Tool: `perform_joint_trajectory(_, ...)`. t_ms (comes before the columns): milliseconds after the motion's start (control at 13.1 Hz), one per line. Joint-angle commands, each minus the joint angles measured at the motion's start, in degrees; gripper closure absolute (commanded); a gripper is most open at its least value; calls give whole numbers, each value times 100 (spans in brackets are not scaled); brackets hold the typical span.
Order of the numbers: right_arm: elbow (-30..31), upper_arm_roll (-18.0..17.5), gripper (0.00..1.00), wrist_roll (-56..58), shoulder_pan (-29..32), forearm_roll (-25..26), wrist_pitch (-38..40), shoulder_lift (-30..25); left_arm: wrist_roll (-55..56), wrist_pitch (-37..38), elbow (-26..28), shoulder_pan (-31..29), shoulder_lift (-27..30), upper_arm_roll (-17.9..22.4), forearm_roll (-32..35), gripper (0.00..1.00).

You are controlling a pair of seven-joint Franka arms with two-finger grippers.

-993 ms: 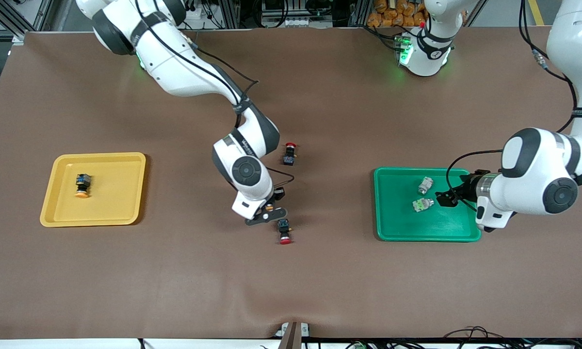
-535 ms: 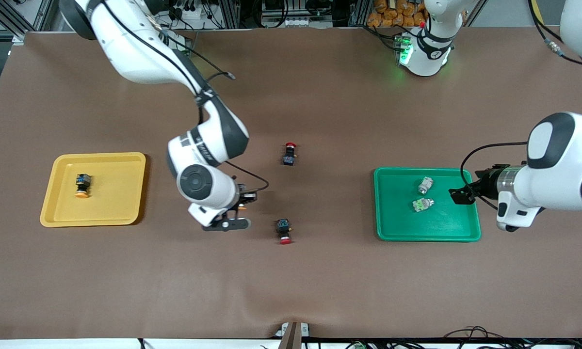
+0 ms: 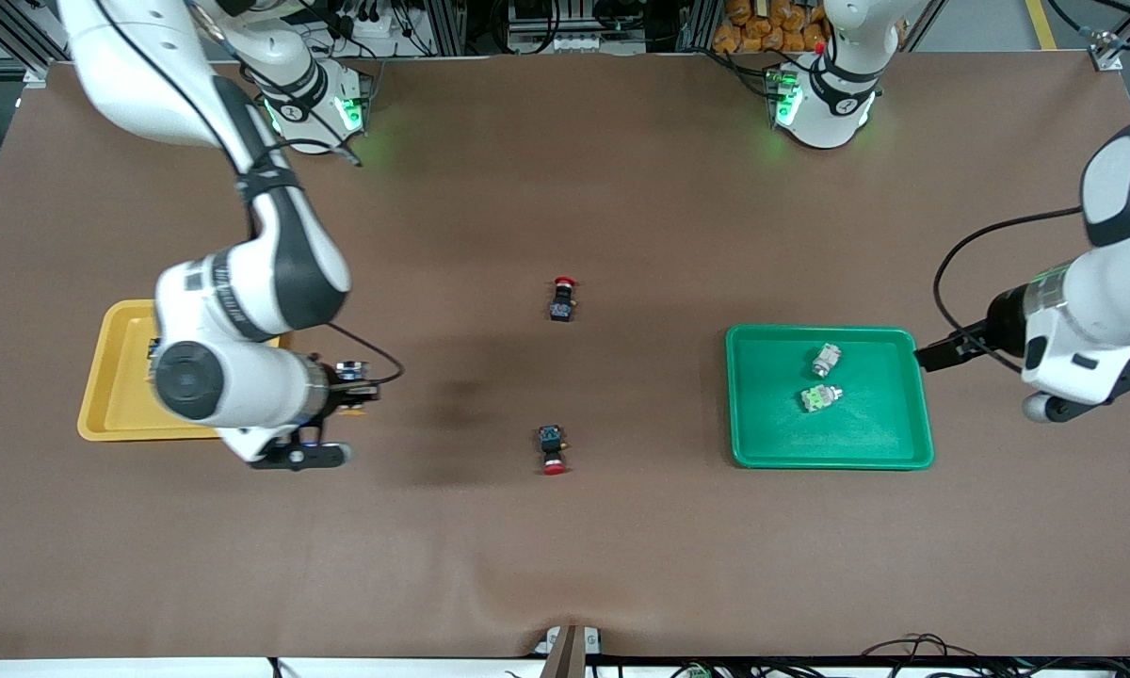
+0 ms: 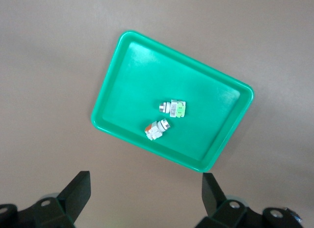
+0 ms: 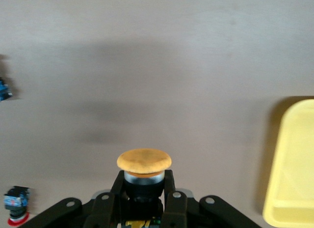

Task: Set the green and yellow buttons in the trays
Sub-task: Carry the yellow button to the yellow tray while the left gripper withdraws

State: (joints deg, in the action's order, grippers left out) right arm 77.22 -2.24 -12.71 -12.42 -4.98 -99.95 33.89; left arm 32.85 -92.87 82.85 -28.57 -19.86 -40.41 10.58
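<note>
My right gripper (image 3: 358,384) is shut on a black-bodied button with an orange-yellow cap (image 5: 144,161) and holds it over the brown table, beside the yellow tray (image 3: 113,414). The tray also shows in the right wrist view (image 5: 294,164). The right arm hides much of the tray and whatever lies in it. The green tray (image 3: 829,452) holds two white-silver green buttons (image 3: 826,359) (image 3: 817,397), which also show in the left wrist view (image 4: 174,108) (image 4: 157,129). My left gripper (image 3: 928,358) is open and empty in the air, just off the green tray's edge at the left arm's end (image 4: 144,193).
Two black switches with red caps lie on the table's middle, one (image 3: 561,299) farther from the front camera than the other (image 3: 552,448). Both show in the right wrist view (image 5: 4,89) (image 5: 14,203). A brown mat (image 3: 565,565) covers the table.
My right gripper has carried the yellow button from the table's middle toward the yellow tray. My left gripper has drawn back off the green tray toward the left arm's end.
</note>
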Motion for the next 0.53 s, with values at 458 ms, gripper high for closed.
perform_joint_trajectory(458,2407,-101,100,735,1338,602,-803,-1225,-1948,102,-41,-456,975,42,14,0)
